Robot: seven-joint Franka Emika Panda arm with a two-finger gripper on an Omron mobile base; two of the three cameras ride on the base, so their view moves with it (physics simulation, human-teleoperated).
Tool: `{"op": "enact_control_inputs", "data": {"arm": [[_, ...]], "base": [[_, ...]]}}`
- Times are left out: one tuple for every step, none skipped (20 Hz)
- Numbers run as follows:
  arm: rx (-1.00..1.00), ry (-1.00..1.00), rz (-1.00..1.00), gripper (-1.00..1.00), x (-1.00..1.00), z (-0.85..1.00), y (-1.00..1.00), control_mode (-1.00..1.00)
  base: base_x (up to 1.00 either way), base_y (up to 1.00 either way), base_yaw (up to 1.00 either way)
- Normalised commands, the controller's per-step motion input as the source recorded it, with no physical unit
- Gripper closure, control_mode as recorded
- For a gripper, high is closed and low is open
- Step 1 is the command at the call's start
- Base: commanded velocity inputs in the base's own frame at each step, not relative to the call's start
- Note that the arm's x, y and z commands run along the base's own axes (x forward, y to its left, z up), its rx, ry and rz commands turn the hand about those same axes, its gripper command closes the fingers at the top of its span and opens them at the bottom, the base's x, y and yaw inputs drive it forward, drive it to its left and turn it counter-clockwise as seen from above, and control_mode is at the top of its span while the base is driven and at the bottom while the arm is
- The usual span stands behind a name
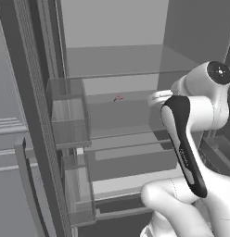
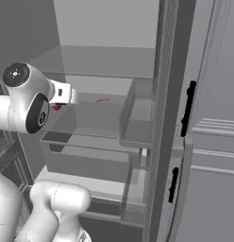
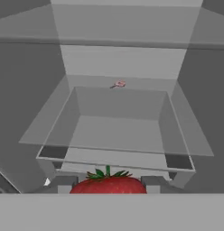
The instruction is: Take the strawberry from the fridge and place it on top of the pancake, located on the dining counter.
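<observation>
One strawberry [image 3: 108, 185] is sitting pinched in the gripper [image 3: 108, 188] at six o'clock in the hand view, inside the open fridge [image 3: 123, 58]; one pale pink item [image 3: 119, 84] is lying on a glass shelf [image 3: 118, 131] at twelve.

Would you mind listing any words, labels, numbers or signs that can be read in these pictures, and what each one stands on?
Nothing can be read.
Small pale lettering runs along the dark panel of the robot arm in the left base view: too small and blurred to read.
The fridge interior, its glass shelves, the strawberry and the small pink item carry no text.
</observation>
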Motion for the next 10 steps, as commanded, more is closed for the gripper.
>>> {"op": "enact_control_inputs", "data": {"arm": [[0.00, 0.00, 0.00, 1.00, 0.00, 0.00, 0.00, 1.00], [0.00, 0.00, 0.00, 1.00, 0.00, 0.00, 0.00, 1.00], [0.00, 0.00, 0.00, 1.00, 0.00, 0.00, 0.00, 1.00], [0.00, 0.00, 0.00, 1.00, 0.00, 0.00, 0.00, 1.00], [0.00, 0.00, 0.00, 1.00, 0.00, 0.00, 0.00, 1.00], [0.00, 0.00, 0.00, 1.00, 0.00, 0.00, 0.00, 1.00], [0.00, 0.00, 0.00, 1.00, 0.00, 0.00, 0.00, 1.00], [0.00, 0.00, 0.00, 1.00, 0.00, 0.00, 0.00, 1.00], [0.00, 0.00, 0.00, 1.00, 0.00, 0.00, 0.00, 1.00], [0.00, 0.00, 0.00, 1.00, 0.00, 0.00, 0.00, 1.00]], "base": [[-1.00, 0.00, 0.00], [-1.00, 0.00, 0.00], [-1.00, 0.00, 0.05], [-1.00, 0.00, 0.13], [-1.00, 0.00, 0.16], [-1.00, 0.00, 0.17], [-1.00, 0.00, 0.24], [-1.00, 0.00, 0.29], [-1.00, 0.06, 0.33], [-1.00, 0.00, 0.37]]}}
